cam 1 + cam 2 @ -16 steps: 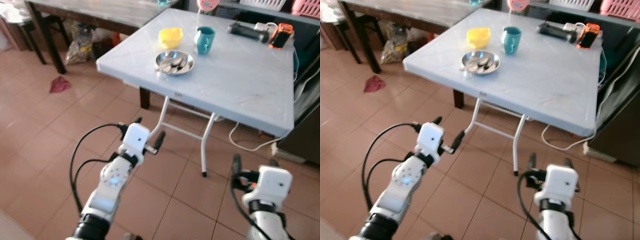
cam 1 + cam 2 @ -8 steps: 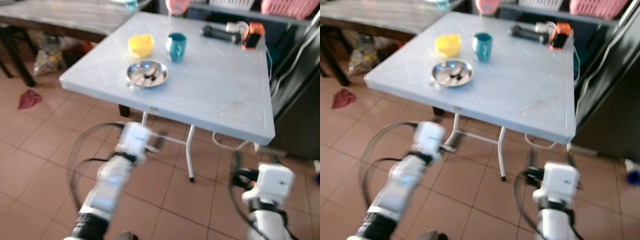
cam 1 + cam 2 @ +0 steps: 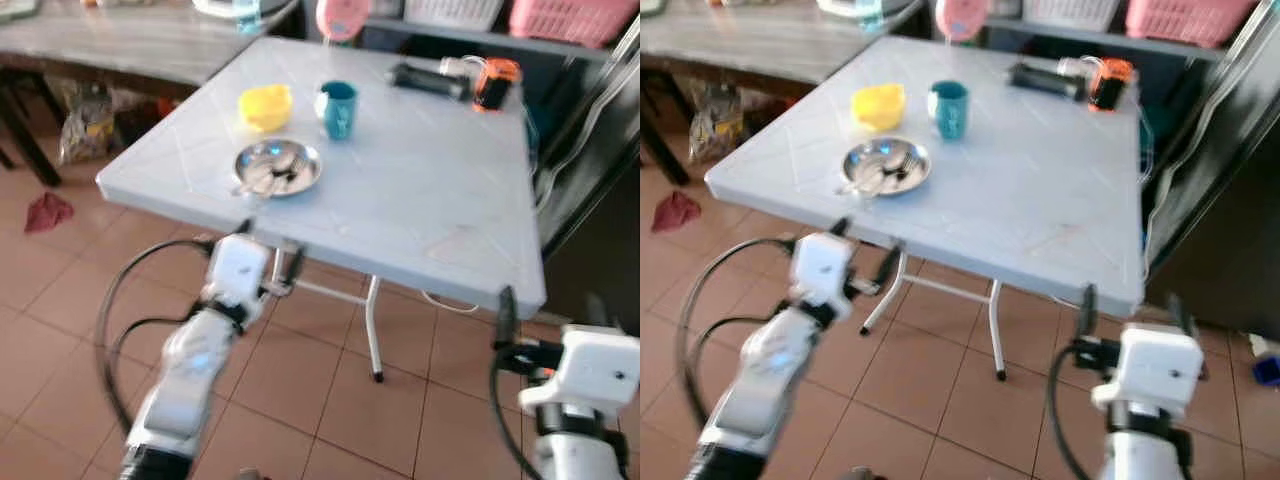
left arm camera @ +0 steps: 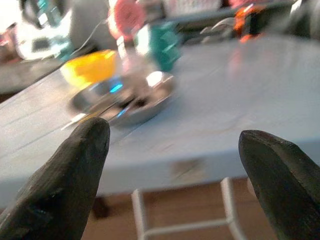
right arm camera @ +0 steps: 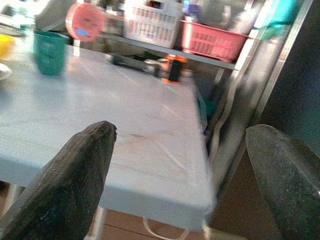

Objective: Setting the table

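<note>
Here, left claw (image 3: pixel 270 268): my fingers spread, just above and in front of the table (image 3: pixel 440 190) edge.
Steel dish (image 3: pixel 277 167): just ahead, nearer this arm.
Right claw (image 3: pixel 545 312): spread, well apart.

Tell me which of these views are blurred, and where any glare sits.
Left eye view: mild motion blur across the scene, softest on the left end effector in front of the table edge. Left wrist view: heavily blurred; the steel dish, yellow bowl and teal cup smear, with bright glints on the dish. Right wrist view: soft, with window glare washing out its upper corner beyond the cup.
</note>
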Robot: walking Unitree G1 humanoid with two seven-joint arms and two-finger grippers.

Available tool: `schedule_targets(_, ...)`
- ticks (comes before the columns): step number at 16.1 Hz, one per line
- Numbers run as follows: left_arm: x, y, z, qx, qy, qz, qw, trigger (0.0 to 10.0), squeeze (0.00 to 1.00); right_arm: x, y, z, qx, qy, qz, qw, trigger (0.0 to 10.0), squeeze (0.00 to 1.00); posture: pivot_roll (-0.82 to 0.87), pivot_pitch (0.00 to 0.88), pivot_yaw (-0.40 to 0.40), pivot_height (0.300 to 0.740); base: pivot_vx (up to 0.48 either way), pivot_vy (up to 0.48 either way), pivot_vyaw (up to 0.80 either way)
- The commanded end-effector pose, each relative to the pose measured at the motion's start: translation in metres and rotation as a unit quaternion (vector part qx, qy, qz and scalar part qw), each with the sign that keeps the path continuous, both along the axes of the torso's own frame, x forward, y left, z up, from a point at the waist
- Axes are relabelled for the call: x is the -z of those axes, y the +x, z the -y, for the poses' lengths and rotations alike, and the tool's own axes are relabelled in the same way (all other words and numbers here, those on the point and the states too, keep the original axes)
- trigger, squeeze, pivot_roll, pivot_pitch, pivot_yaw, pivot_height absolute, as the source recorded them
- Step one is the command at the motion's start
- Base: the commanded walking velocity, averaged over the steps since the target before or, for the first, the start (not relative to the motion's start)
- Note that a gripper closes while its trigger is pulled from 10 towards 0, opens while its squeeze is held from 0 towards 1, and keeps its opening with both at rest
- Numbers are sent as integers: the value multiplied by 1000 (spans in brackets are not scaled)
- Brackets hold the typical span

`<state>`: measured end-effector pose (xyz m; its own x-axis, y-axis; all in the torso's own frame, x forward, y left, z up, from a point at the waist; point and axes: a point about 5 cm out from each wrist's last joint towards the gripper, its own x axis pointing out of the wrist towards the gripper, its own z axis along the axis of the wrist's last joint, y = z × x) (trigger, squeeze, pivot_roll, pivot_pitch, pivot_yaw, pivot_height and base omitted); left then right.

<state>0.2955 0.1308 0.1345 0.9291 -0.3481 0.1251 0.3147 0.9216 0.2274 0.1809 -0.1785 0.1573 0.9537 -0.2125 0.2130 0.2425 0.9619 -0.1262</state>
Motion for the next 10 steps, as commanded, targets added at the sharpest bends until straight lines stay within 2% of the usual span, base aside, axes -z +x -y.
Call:
schedule_targets(1,0,0,6,9,-1,-4,1000,10000,0,7,-2,4,7,-6,-20,1000,10000,0,17,139,-31,714,251,0,0)
schedule_targets(4,-2,-2,8,13,-2,-9,1000,10000,0,9,0,1,5,-2,-30,1000,10000,0,19,139,-33,714,245,0,0)
schedule_targets(10,11,0,2,-6,3,-44,999,10000,0,14,0,-2,7,4,-39,999,10000,0,22,139,-23,714,0,0,0)
